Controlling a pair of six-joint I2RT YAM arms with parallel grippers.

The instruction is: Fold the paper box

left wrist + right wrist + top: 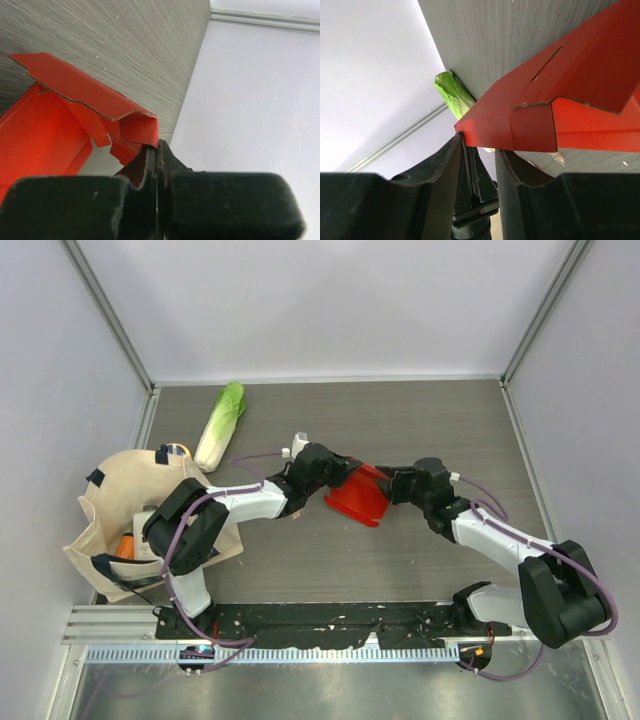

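Far left there's a beige tote bag (105, 495) slumped open on the grey wood-grain table (430, 420), with something orange (125, 545) poking out of it. A small orange-and-blue thing (176, 450) sits at the bag's top edge; if it has a label, it's way too small to read. Just right of that lies a napa cabbage (220, 425), angled toward the back wall and well clear of the arms.

The left gripper (338, 474) reaches in from the left with its fingers pressed tight together, pinching the corner of a flap on the paper box (360, 497). The box is bright red card in the middle of the table, right between the two grippers. It's half formed, with one long wall folded up and the inside open in the left wrist view. You can see the raw corrugated edge along the flaps, and the right wrist view shows a thin cut slot in one panel.

The right gripper (393, 485) comes in from the other side. Its fingers have a clear gap between them and the box's lower edge runs across the tips. I honestly can't tell if they're clamping it or just touching. The left arm shows through that gap.
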